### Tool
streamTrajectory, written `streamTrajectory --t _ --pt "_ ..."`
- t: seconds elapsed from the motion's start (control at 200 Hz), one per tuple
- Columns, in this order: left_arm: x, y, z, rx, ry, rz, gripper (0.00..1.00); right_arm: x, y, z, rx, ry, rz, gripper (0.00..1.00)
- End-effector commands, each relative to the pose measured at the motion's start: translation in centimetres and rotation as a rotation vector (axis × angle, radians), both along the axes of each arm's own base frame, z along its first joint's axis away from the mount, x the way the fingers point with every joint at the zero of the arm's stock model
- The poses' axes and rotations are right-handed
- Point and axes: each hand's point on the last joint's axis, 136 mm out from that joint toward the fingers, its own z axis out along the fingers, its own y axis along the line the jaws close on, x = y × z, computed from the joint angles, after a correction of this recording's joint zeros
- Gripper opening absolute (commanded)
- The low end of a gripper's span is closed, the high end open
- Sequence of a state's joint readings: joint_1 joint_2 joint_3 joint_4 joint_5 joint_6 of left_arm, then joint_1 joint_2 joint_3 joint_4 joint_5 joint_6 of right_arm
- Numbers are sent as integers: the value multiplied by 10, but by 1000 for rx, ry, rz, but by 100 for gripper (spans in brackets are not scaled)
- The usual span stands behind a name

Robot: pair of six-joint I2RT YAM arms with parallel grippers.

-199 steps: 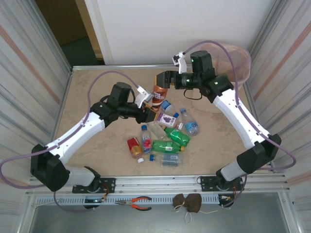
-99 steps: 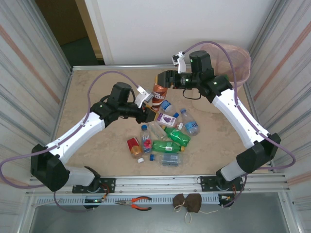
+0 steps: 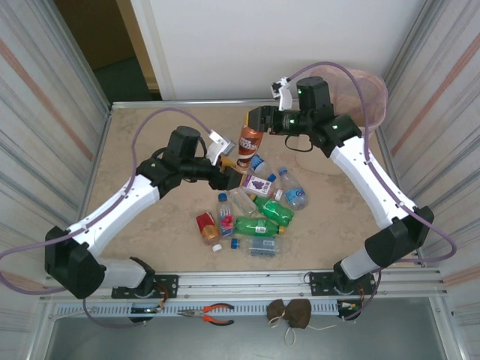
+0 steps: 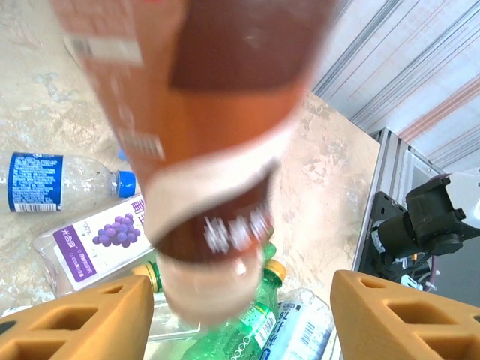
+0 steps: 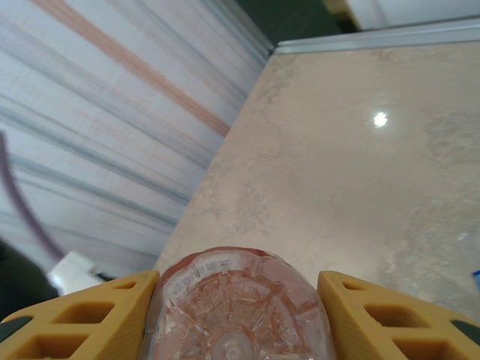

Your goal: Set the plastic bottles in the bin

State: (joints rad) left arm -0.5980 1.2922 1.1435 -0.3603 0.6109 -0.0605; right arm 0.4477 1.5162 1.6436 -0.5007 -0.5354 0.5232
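Marble tabletop (image 3: 150, 135) below, brown bottle (image 3: 248, 139) tight within right gripper (image 5: 238, 285)

Red-handled pliers (image 3: 212, 313) lie on the grey metal ledge along the bottom edge, left of centre. Just right of them sit two small brown pouches (image 3: 300, 315). A beige marbled tabletop (image 3: 124, 139) spans the middle.

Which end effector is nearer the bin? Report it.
Right. The right end effector, gripping a brown bottle, is left of the bin; the left end effector sits farther left, past that bottle.
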Motion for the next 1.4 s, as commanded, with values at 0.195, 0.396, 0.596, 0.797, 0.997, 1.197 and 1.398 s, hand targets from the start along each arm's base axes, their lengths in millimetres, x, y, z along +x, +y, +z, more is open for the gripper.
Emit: streamTrajectory --t 0.195,0.396,0.596,0.797,0.997,1.197,1.398 --pt "-10 12 20 -22 -73 32 66 43 -115 71 25 -173 -315 53" --pt "-12 17 18 -18 -77 50 66 74 -204 110 40 -280 -553 54" --pt "-11 21 17 -7 -78 65 66 101 -270 119 -67 -373 -737 53" --pt "-10 23 14 -4 -67 75 66 132 -300 100 -330 -489 -816 52" --pt "-8 23 7 2 -54 79 66 160 -291 64 -620 -665 -705 49" --pt "-4 22 -4 19 -27 85 66 188 -269 2 -825 -699 -492 48" --pt "0 25 -13 34 -5 95 66 207 -269 -68 -1016 -647 -363 48"
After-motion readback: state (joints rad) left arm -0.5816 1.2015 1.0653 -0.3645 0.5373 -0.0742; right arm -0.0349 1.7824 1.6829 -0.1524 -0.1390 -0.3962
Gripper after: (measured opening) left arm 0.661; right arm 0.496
